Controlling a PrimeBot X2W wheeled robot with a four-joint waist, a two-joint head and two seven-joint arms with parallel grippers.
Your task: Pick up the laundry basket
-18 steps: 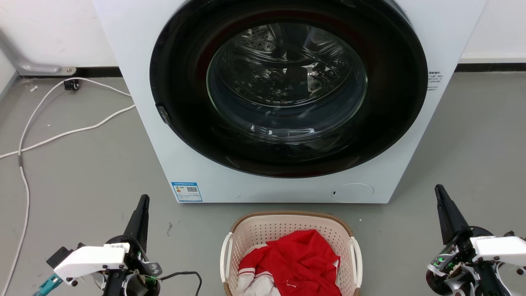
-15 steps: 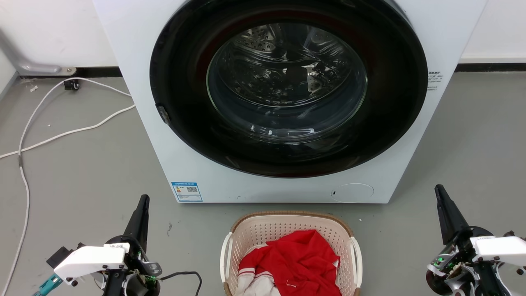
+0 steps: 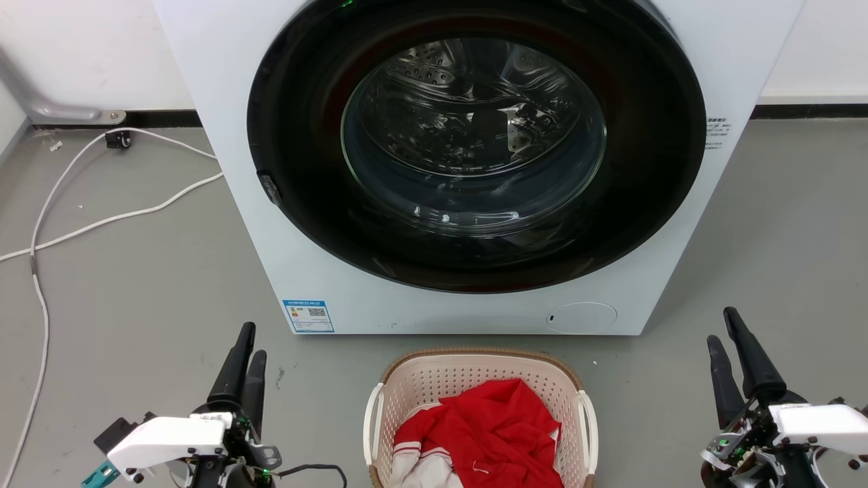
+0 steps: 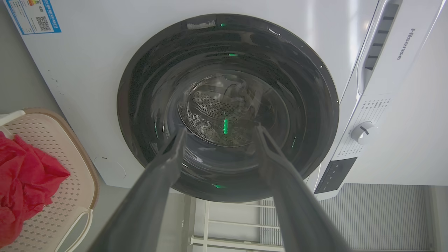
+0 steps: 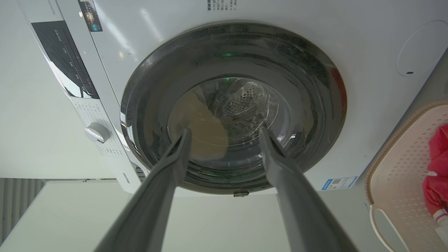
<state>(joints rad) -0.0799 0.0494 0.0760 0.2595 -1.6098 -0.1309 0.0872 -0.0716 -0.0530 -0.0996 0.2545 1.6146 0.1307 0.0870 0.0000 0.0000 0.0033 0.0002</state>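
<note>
Left claw (image 3: 252, 342) and right claw (image 3: 720, 327) gape empty, flanking the basket (image 3: 475, 354); approach step, next I reach its handles (image 3: 369, 423).

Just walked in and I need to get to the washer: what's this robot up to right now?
It is set to pick up the laundry basket, which sits on the floor just in front of the washer with a red garment in it. Nothing is gripped yet. The left gripper and right gripper are both open, one on each side of the basket and well apart from its white handles.
</note>
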